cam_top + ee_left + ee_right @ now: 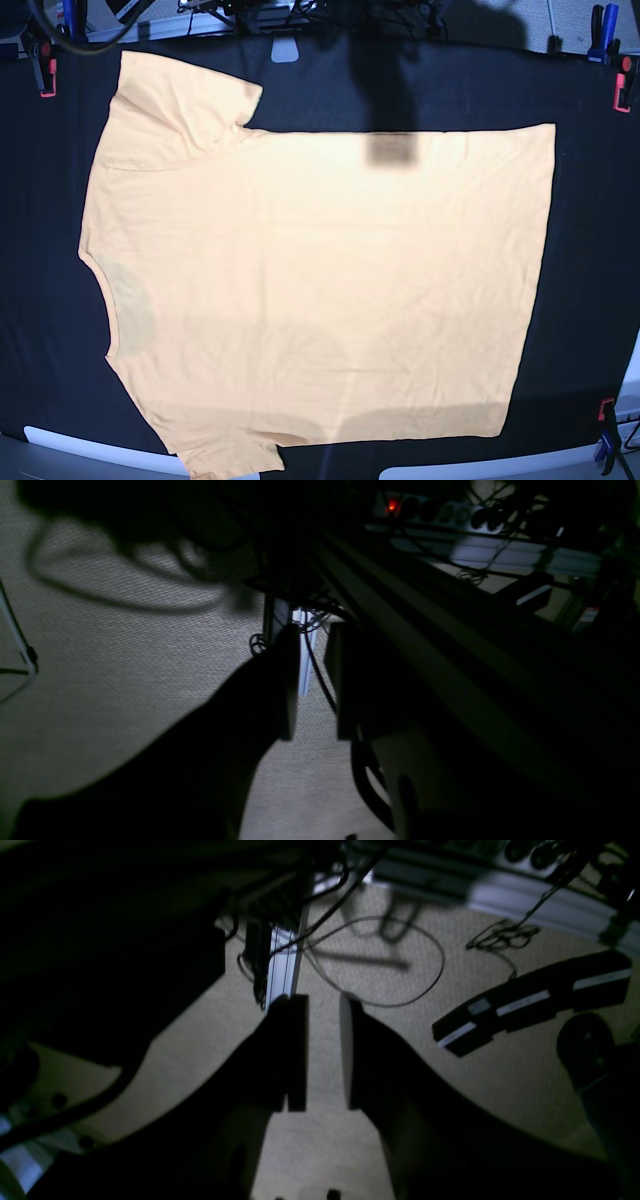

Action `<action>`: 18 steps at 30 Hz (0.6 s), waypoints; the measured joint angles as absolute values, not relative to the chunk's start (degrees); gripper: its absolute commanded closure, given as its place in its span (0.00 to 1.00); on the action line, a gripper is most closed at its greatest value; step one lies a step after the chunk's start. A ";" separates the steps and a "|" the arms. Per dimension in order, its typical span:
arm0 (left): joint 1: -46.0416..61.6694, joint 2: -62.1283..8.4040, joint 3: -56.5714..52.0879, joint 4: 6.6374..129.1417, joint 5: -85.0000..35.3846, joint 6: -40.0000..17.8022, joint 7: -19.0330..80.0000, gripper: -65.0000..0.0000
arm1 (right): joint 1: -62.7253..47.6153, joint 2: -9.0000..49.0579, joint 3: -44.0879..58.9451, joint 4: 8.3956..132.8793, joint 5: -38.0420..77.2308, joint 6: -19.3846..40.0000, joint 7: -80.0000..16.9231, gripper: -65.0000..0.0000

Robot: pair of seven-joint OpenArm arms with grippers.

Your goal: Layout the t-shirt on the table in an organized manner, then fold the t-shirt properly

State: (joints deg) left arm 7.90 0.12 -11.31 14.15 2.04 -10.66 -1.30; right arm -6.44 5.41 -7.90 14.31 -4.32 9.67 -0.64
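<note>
The pale orange t-shirt lies spread flat on the black table in the base view, with the collar at the left, the hem at the right, and one sleeve at the top left and one at the bottom left. Neither gripper shows over the shirt. In the left wrist view my left gripper is open and empty, hanging over carpet floor. In the right wrist view my right gripper is open and empty, also over the floor. The shirt is out of both wrist views.
Red clamps and a blue clamp sit at the table's edges. White strips lie along the near edge. Under the table are cables, a power strip and a black bar.
</note>
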 measured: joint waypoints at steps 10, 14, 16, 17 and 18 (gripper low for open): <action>8.27 0.12 -11.29 15.77 2.02 -10.76 -1.26 0.83 | -6.52 5.41 -7.90 14.31 -4.36 9.67 -0.64 0.83; 8.36 0.12 -11.29 15.77 7.16 -10.74 -1.23 0.83 | -6.48 5.41 -7.90 14.31 -4.34 9.69 -0.64 0.83; 8.36 0.12 -11.29 15.77 7.18 -10.72 -1.23 0.83 | -6.55 5.43 -7.90 14.31 -4.36 9.67 -0.67 0.83; 8.36 0.12 -11.29 15.77 7.18 -10.74 -1.23 0.83 | -6.66 5.43 -7.90 14.31 -4.36 9.67 -0.67 0.83; 8.38 0.12 -11.29 15.77 7.18 -10.72 -1.23 0.83 | -6.70 5.41 -7.90 14.31 -4.36 9.69 -0.64 0.83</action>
